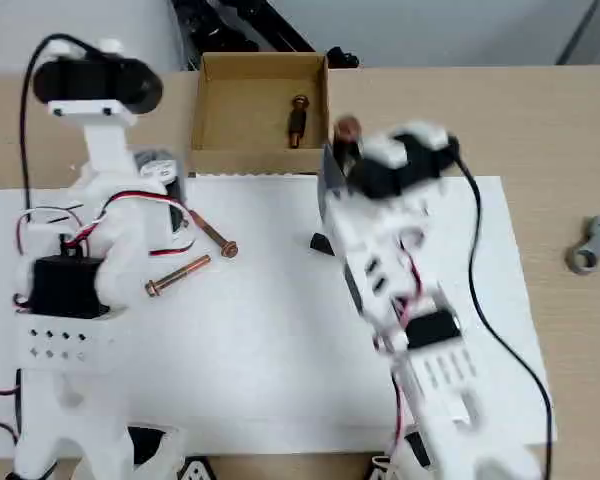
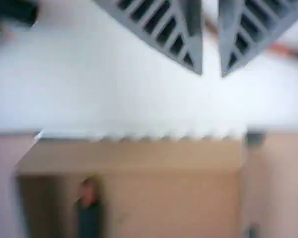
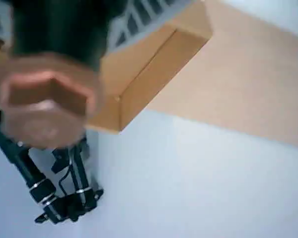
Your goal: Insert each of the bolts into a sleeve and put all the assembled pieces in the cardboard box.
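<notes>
The cardboard box (image 1: 212,100) stands at the far edge of the white mat, with one bolt in its black sleeve (image 1: 298,122) lying inside. My right gripper (image 1: 340,150) hovers at the box's right wall, shut on a black sleeve (image 3: 59,29) with a bolt in it, and the copper hex head (image 3: 44,106) faces the camera. Two bare copper bolts (image 1: 216,237) (image 1: 178,275) lie on the mat next to my left arm. My left gripper (image 2: 211,44) hangs over the mat near the box (image 2: 188,163), its grey fingers (image 2: 179,34) a narrow gap apart with nothing between them.
A small black piece (image 1: 320,243) lies on the mat beside the right arm. A grey part (image 1: 590,245) rests on the bare table at the far right. A black stand with cables (image 3: 64,198) shows past the box corner (image 3: 154,64).
</notes>
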